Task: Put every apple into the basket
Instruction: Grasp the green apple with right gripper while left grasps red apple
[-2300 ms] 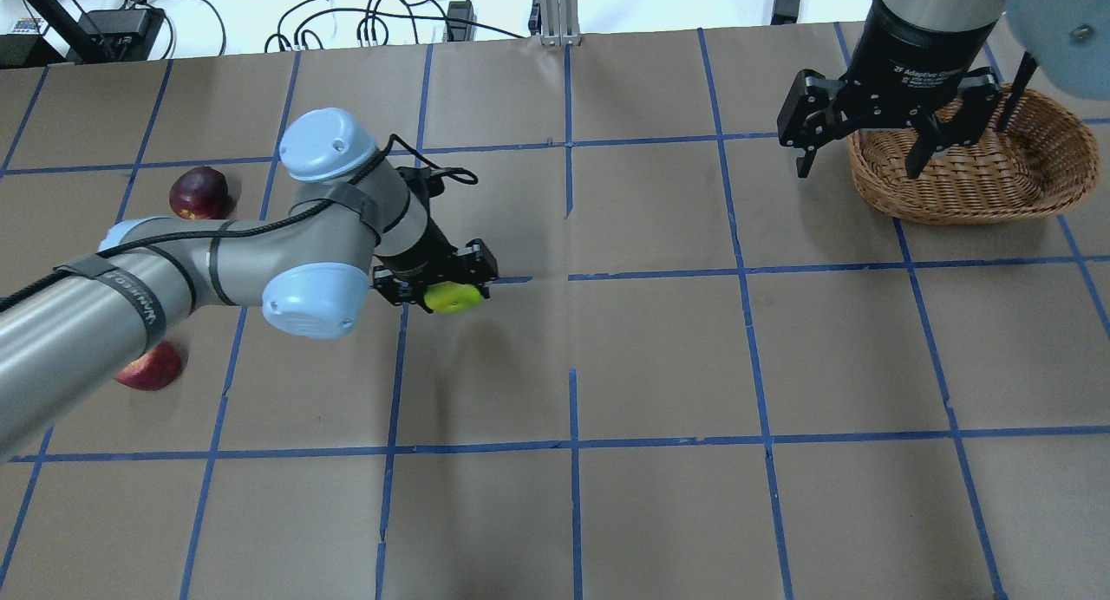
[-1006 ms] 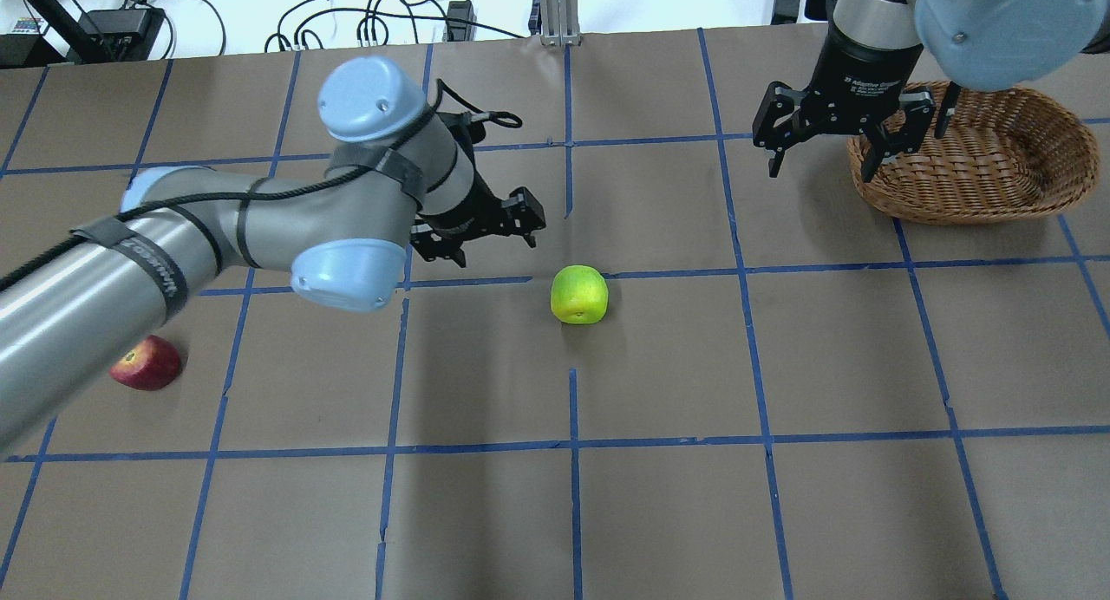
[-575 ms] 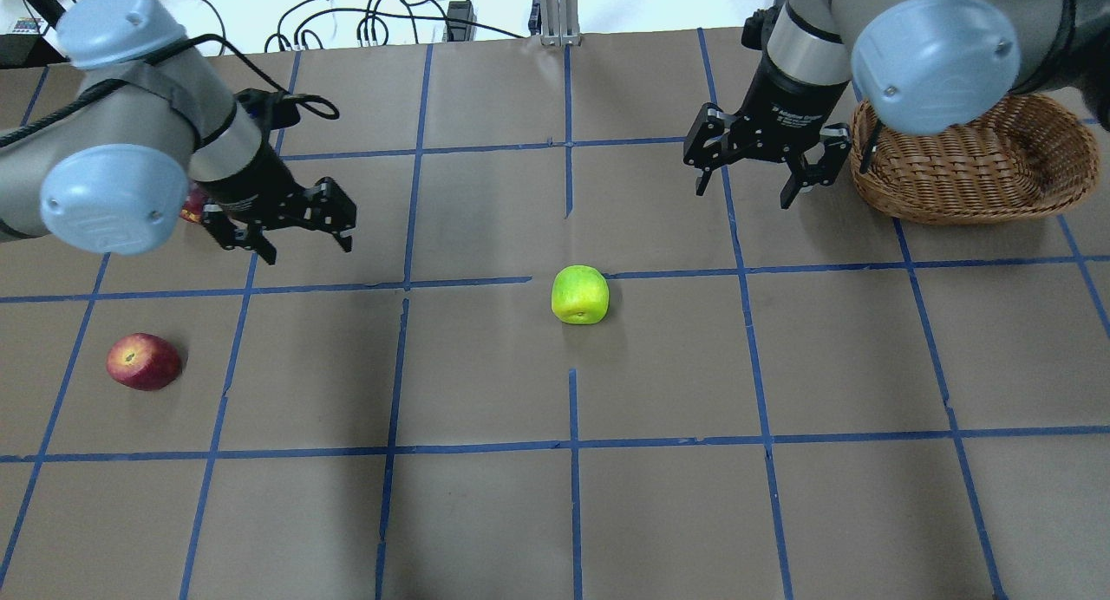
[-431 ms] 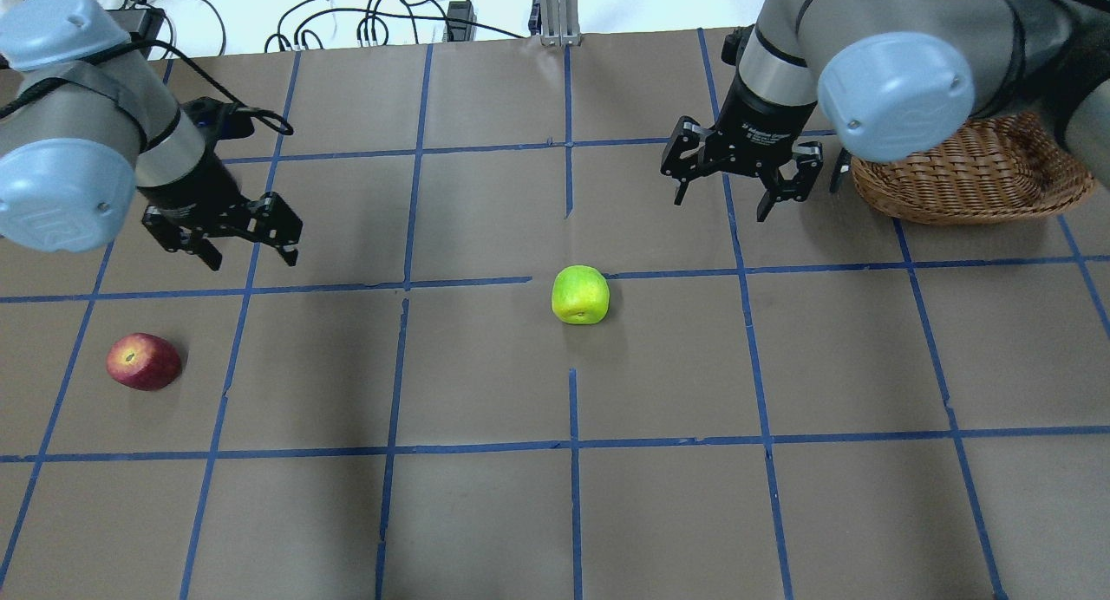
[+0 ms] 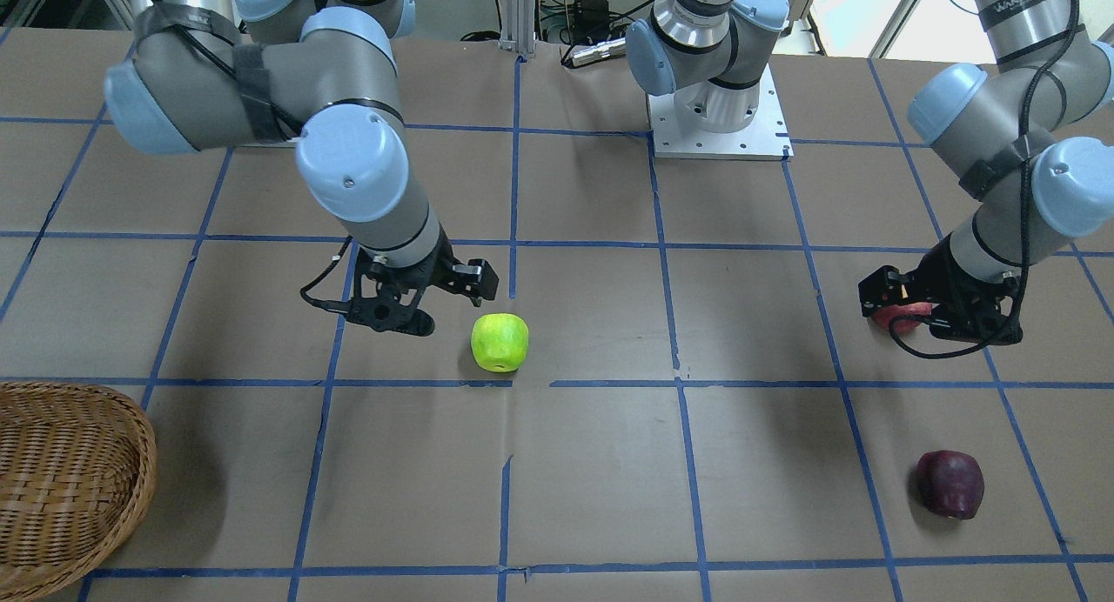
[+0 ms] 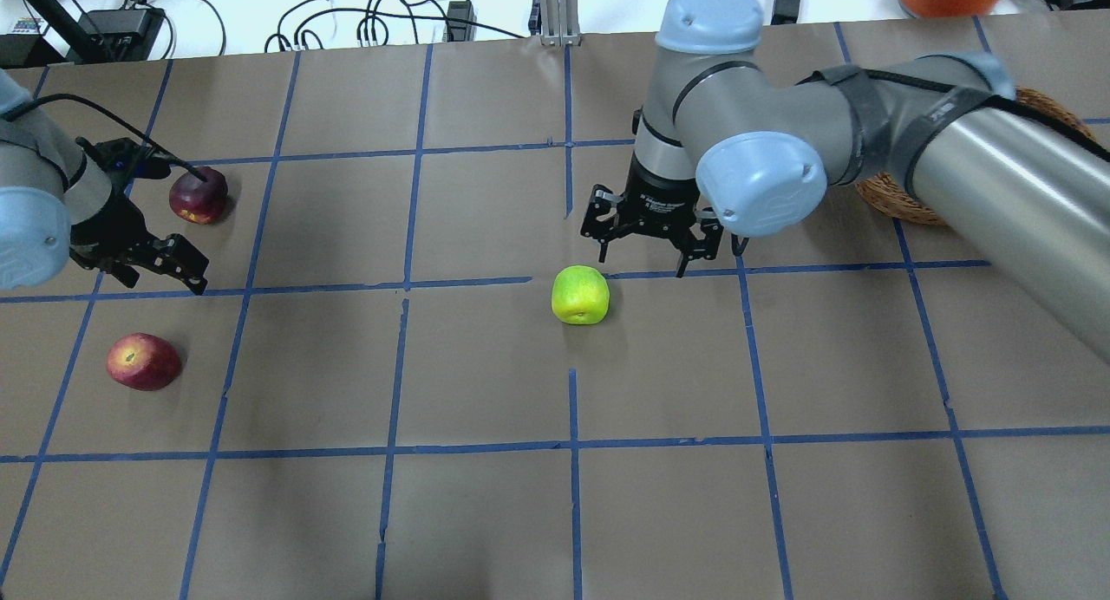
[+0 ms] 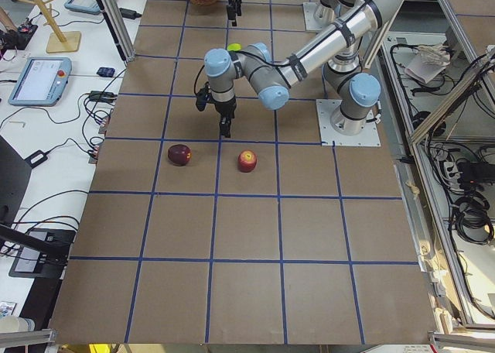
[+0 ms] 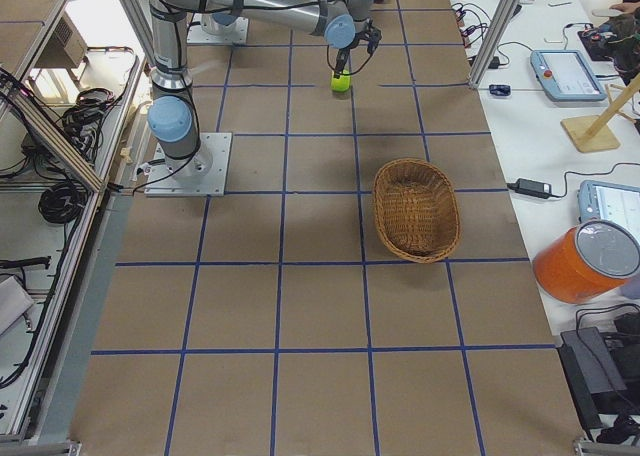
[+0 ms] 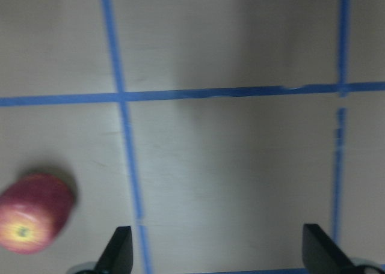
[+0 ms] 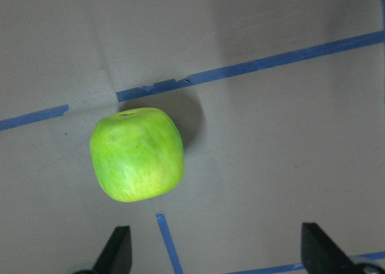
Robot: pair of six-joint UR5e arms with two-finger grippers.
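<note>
Right tool (image 6: 642, 264), fingers spread, hovers just beside the green apple (image 6: 579, 294) lying mid table (image 6: 486, 513), probably lining up a grasp. Left tool (image 6: 165, 279), likewise spread, hangs between red apple (image 6: 143, 361) and maroon apple (image 6: 199, 194). The basket (image 5: 70, 489) sits empty, well apart.

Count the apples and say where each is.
3. The green apple lies mid-table beside the right gripper; the red apple and the maroon apple lie at the robot's left, near the left gripper.

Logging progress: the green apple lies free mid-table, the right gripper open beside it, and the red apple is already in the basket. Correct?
No: the overhead exterior view shows the red apple on the table, far from the basket. The green apple and open right gripper are as stated.
</note>
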